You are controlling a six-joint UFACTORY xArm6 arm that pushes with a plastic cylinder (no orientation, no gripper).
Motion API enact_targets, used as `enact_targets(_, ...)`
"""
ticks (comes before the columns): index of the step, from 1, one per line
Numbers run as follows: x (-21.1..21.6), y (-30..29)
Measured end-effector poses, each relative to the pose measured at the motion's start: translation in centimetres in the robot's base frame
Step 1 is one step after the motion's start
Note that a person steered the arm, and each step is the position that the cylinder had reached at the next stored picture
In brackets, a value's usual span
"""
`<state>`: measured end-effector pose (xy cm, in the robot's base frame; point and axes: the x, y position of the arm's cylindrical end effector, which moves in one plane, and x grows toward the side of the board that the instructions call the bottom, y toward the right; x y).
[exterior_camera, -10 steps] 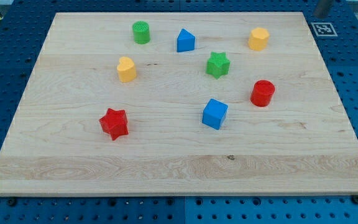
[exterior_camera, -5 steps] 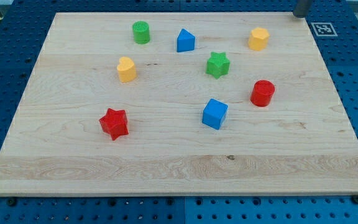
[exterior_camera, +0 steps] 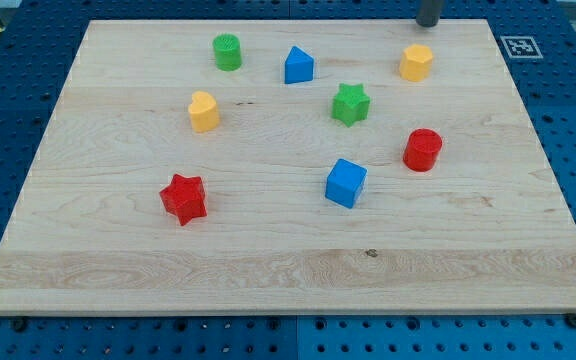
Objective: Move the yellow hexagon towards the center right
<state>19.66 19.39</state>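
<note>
**Tip at the view's top edge, just above the yellow hexagon**

My tip (exterior_camera: 427, 24) sits at the very top of the view, over the far edge of the wooden board (exterior_camera: 268, 260). Only the short lower end of the rod shows; the rest is cut off by the frame. There is no gripper on this arm, so no open or closed state can be told. The tip stands just above the yellow hexagon (exterior_camera: 416, 62) in the view, near it but apart from it, with a strip of bare wood between them.

The yellow hexagon lies in the board's upper right part, upright and on its own. Below it and slightly to the view's right stands the red cylinder (exterior_camera: 422, 150), well apart. To the hexagon's lower left is the green star (exterior_camera: 350, 104). The blue house-shaped block (exterior_camera: 299, 66) sits further to the view's left at about the hexagon's height, and the green cylinder (exterior_camera: 227, 52) beyond that. The yellow heart (exterior_camera: 203, 112) lies at the left of centre, the red star (exterior_camera: 183, 198) at lower left, and the blue cube (exterior_camera: 345, 183) near the middle, below the green star. No two blocks touch.

The board rests on a blue perforated desk (exterior_camera: 568, 120), with a black-and-white marker tag (exterior_camera: 520, 46) at the board's upper right corner.
</note>
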Motion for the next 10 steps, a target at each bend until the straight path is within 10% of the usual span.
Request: enact_targets(10,5.2,-6.2)
